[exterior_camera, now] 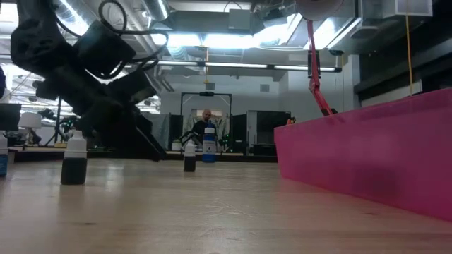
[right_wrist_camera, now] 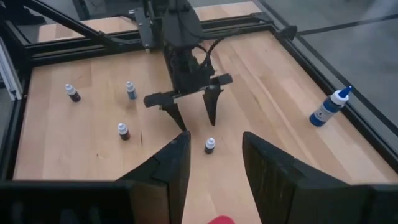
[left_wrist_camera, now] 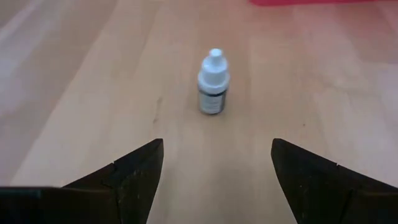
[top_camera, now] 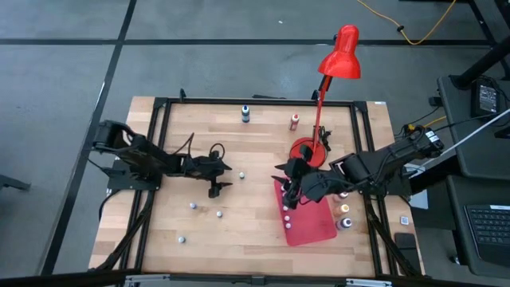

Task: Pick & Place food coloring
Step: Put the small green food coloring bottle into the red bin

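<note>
**Both grippers spread, one small bottle between them on the worktop**

The left gripper (top_camera: 222, 178) reaches in over the middle of the wooden worktop (top_camera: 199, 231), its two fingers spread wide with nothing between them. Just ahead of its fingertips stands a tiny food coloring bottle (left_wrist_camera: 213, 82) with a white cap and a dark body, upright and untouched; from above it is only a pale dot (top_camera: 242, 173). Behind and beside this gripper three more small bottles (top_camera: 192, 206) stand scattered on the bare wood, well apart from each other; their colours are too small to tell.

The right gripper (top_camera: 292, 190) hangs over the near edge of the red box (top_camera: 315, 227), its fingers also apart and holding nothing. The same capped bottle (right_wrist_camera: 210, 145) sits just beyond its tips, between the two grippers. The right arm covers part of the box, so any bottles beneath it are hidden; a few pale dots show beside the gripper in the box. Past the box's far side, three bottles (top_camera: 345, 216) stand partly tucked under the arm.

Farther off, a blue-bodied bottle (top_camera: 245, 115) and a red one (top_camera: 294, 120) stand near the worktop's back rail.
</note>
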